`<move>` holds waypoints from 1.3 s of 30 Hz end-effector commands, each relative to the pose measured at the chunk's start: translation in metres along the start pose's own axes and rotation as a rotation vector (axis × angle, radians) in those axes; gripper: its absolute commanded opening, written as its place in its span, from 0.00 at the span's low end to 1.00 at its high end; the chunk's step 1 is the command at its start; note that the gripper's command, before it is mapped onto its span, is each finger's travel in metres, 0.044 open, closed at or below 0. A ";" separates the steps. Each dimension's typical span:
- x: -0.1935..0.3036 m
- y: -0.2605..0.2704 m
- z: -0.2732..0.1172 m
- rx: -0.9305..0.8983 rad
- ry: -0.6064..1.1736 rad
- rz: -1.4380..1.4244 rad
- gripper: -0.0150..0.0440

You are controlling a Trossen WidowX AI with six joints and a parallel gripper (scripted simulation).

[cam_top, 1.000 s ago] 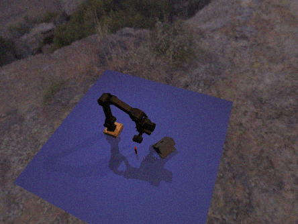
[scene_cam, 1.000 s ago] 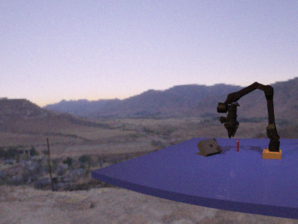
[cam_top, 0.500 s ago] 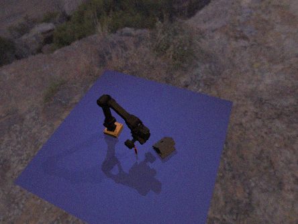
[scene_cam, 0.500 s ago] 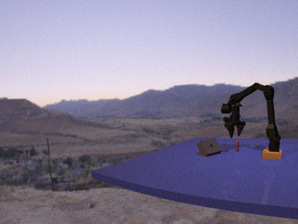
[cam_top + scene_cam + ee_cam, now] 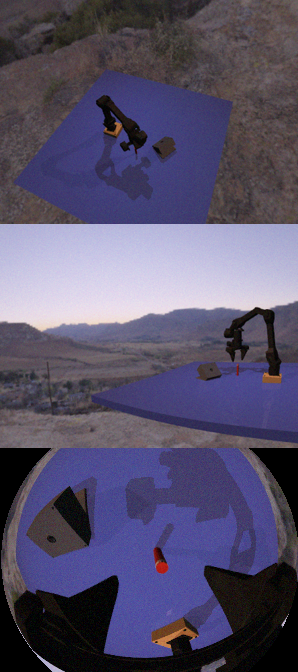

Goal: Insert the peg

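Observation:
A thin red peg [image 5: 136,151] [image 5: 237,369] [image 5: 160,562] stands upright on the table; its top looks round in the wrist view. My gripper [image 5: 237,360] [image 5: 162,575] is open and empty, pointing down above the peg. In the wrist view the peg's top shows between the two fingertips, slightly beyond their line. A brown sloped panel block [image 5: 165,147] [image 5: 205,369] [image 5: 65,523] stands a short way from the peg. Its dark hole [image 5: 211,369] [image 5: 51,539] is empty and looks round. In the top view the arm hides the fingertips.
The blue table [image 5: 188,114] [image 5: 161,395] [image 5: 125,618] carries the arm's orange base [image 5: 113,129] [image 5: 272,378] [image 5: 172,632]. The panel block is the only obstacle near the peg, at the left in the wrist view. The arm's shadow falls across the table.

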State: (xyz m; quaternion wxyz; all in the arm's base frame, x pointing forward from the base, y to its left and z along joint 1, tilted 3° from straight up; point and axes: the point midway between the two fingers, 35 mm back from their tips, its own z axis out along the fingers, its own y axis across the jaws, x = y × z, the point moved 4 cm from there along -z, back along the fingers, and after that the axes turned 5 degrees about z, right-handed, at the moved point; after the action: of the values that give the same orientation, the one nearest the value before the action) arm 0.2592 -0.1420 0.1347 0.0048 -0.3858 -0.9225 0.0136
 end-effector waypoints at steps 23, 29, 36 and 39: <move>-0.001 -0.001 0.042 0.006 0.004 0.008 1.00; 0.000 -0.002 0.051 0.006 0.004 0.008 1.00; 0.001 -0.002 0.062 0.006 0.004 0.008 1.00; 0.001 -0.002 0.063 0.006 0.004 0.008 1.00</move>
State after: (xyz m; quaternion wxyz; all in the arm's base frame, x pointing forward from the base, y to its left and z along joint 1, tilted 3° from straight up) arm 0.2577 -0.1443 0.0757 0.0040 -0.3903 -0.9206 0.0139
